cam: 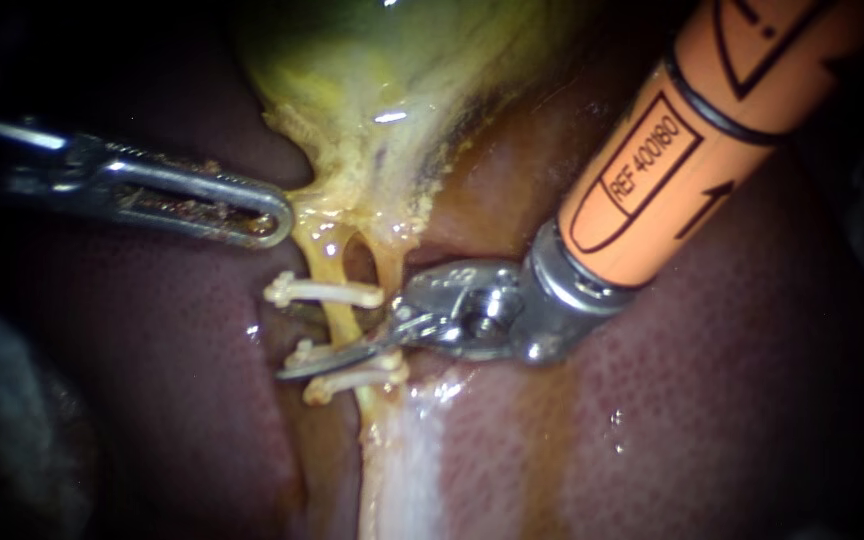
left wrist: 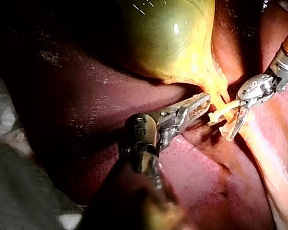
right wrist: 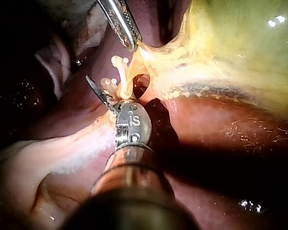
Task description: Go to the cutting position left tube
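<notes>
Right instrument (cam: 324, 364) blades gape astride left tube (cam: 341, 325) between clips (cam: 322, 292); drifting, we could nick one; left instrument (cam: 264, 214) jaws pinch gallbladder (cam: 392, 80) edge.

Yellow left tube (cam: 340, 322) runs vert. (clipped above & below).

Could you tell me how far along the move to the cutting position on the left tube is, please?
Done: clips sit on the left tube, one higher, two lower. In hand: the right instrument reaches across that tube at the lower clips, while the left instrument is at the neck of the gallbladder. Left: the tube is uncut.
</notes>
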You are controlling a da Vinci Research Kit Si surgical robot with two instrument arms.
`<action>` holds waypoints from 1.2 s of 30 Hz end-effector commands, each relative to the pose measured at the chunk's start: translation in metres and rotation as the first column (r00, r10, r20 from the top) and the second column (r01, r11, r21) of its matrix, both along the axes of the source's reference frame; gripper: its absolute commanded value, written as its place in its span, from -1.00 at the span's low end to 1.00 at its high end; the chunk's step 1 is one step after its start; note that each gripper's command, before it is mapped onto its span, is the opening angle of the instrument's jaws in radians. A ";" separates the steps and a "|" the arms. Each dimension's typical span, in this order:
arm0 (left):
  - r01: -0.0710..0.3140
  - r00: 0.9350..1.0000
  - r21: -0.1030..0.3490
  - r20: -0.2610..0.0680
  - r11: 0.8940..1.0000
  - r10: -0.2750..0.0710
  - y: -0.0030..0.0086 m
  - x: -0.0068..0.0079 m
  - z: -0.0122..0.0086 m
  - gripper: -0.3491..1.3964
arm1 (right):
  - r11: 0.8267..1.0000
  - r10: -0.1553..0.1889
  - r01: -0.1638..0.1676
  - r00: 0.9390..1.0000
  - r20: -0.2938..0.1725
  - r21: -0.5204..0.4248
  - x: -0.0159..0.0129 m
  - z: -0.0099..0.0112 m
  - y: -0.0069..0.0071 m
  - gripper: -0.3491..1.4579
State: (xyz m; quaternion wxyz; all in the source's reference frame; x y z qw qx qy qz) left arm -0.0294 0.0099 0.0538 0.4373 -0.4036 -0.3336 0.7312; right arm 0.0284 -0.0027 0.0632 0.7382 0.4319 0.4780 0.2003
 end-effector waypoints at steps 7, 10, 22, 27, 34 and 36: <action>0.000 1.000 0.000 0.000 1.000 0.000 0.0000 -0.0001 0.0000 -1.00 | 1.000 0.018 -0.018 0.999 -0.032 0.014 0.0012 -0.0005 -0.0006 0.99; 0.000 1.000 0.000 0.000 1.000 0.000 0.0000 -0.0001 0.0000 -1.00 | 0.999 0.027 -0.026 0.998 -0.050 0.026 0.0014 -0.0014 -0.0005 0.99; 0.000 1.000 0.000 0.000 1.000 0.000 0.0000 0.0000 0.0001 -1.00 | 0.997 0.036 -0.028 0.993 -0.111 0.071 0.0018 -0.0053 -0.0003 0.99; 0.000 1.000 0.000 0.000 1.000 0.000 0.0000 0.0000 0.0001 -1.00 | 0.997 0.035 -0.027 0.993 -0.111 0.072 0.0018 -0.0054 -0.0003 0.99; 0.000 1.000 0.000 0.000 1.000 0.000 0.0000 0.0000 0.0001 -1.00 | 0.996 0.037 -0.028 0.994 -0.106 0.082 0.0018 -0.0054 -0.0003 0.97; 0.000 1.000 0.000 0.000 1.000 0.000 0.0000 0.0000 0.0001 -1.00 | 0.996 0.037 -0.028 0.994 -0.106 0.082 0.0018 -0.0054 -0.0003 0.97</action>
